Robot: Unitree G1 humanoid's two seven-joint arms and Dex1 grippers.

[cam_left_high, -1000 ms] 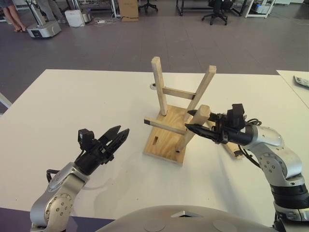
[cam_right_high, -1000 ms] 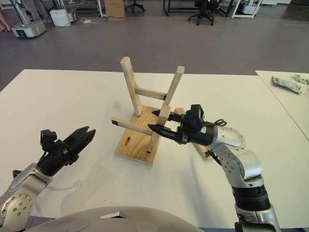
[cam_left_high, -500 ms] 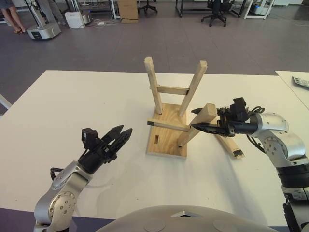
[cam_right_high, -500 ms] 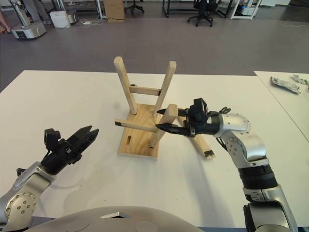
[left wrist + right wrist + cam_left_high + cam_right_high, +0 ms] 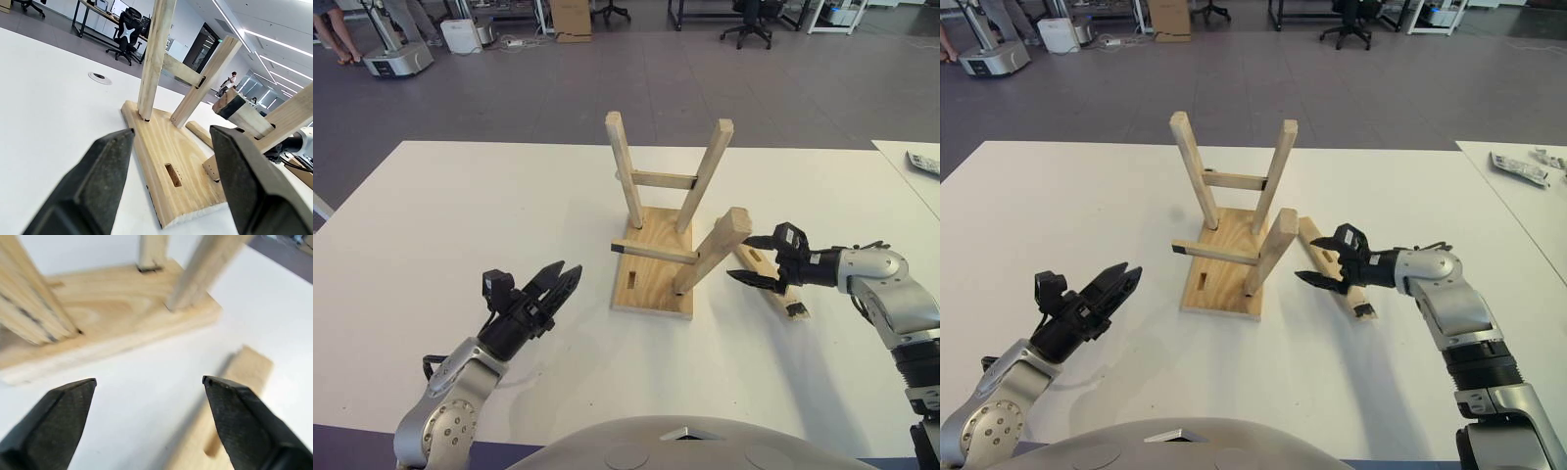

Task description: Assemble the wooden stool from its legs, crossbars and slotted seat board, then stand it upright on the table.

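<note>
Since last look, right gripper [image 5: 738, 258] lets go of leaning leg [image 5: 713, 251] and draws back toward right edge of table [image 5: 460, 215]; seat board [image 5: 651, 292] lies flat. We see its jaws wide, empty, above loose leg [image 5: 1309, 233], likely lining up fourth pick. Near front edge, left gripper [image 5: 566, 272] waits, jaws wide, holding nothing. Seat board lies mid-table, underside up so slots face us: three hold legs, one slot [image 5: 632, 281] empty.

Holds left end effector [image 5: 563, 275] low on the near left, fingers spread, aimed forward. Points right end effector [image 5: 738, 259] inward from the right, forearm near level, fingers wide apart.
</note>
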